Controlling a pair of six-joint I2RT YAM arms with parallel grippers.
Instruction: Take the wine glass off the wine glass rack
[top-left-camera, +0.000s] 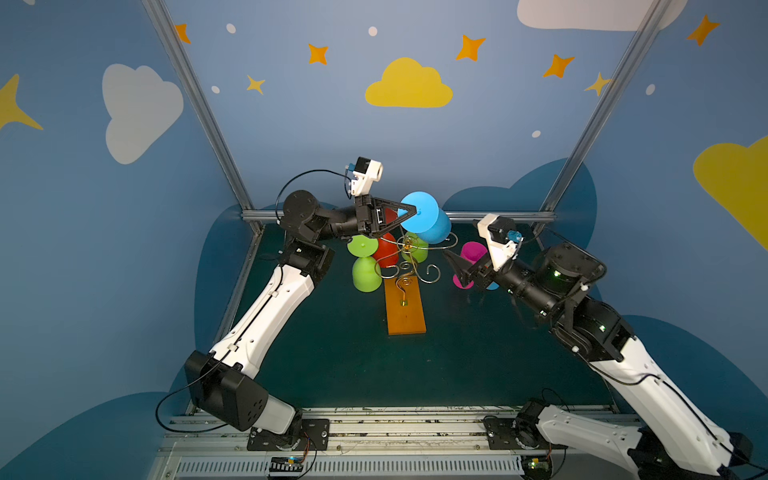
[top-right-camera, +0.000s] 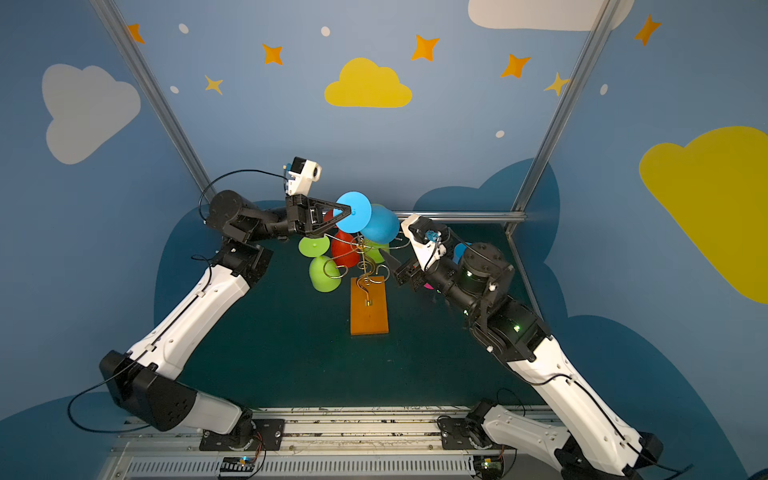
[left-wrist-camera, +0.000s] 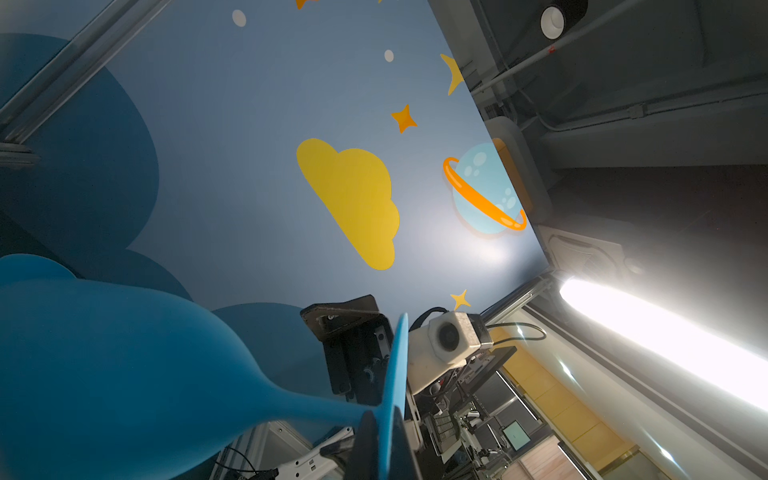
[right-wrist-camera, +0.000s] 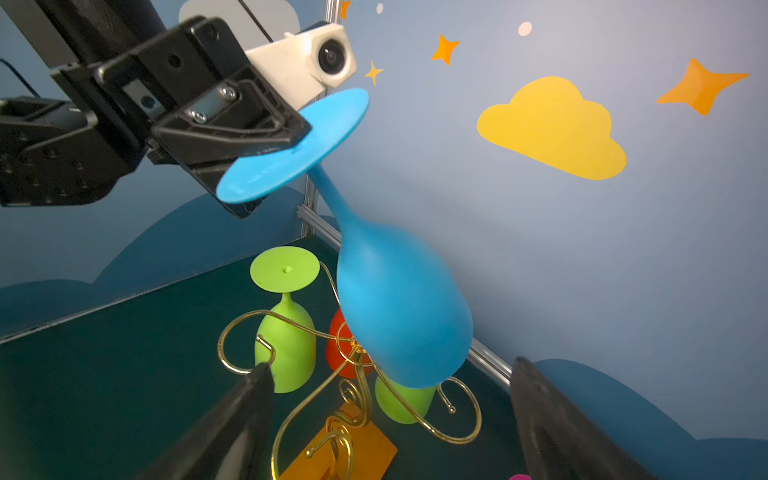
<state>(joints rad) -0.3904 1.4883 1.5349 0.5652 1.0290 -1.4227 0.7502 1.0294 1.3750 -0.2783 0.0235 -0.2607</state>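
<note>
The blue wine glass (top-left-camera: 436, 230) (top-right-camera: 380, 226) (right-wrist-camera: 399, 316) (left-wrist-camera: 104, 353) hangs upside-down and tilted over the wine glass rack. My left gripper (top-left-camera: 411, 212) (top-right-camera: 347, 212) (left-wrist-camera: 384, 440) is shut on the edge of its round foot (right-wrist-camera: 291, 145), which is above and clear of the wire arms. The wine glass rack (top-left-camera: 409, 257) (top-right-camera: 365, 266) (right-wrist-camera: 357, 374) is gold wire on an orange base (top-left-camera: 405, 307) (right-wrist-camera: 345, 453). The glass's bowl hangs to the right of the rack's centre. My right gripper (top-left-camera: 457, 270) (top-right-camera: 392, 266) (right-wrist-camera: 390, 365) stands open to the right of the rack, nothing between its fingers.
Two green glasses (top-left-camera: 365, 274) (top-left-camera: 415, 249) and a red glass (top-left-camera: 386, 249) stand upside-down around the rack. A magenta glass (top-left-camera: 471, 253) sits right behind my right gripper. The back wall rail (top-left-camera: 498, 216) is close behind.
</note>
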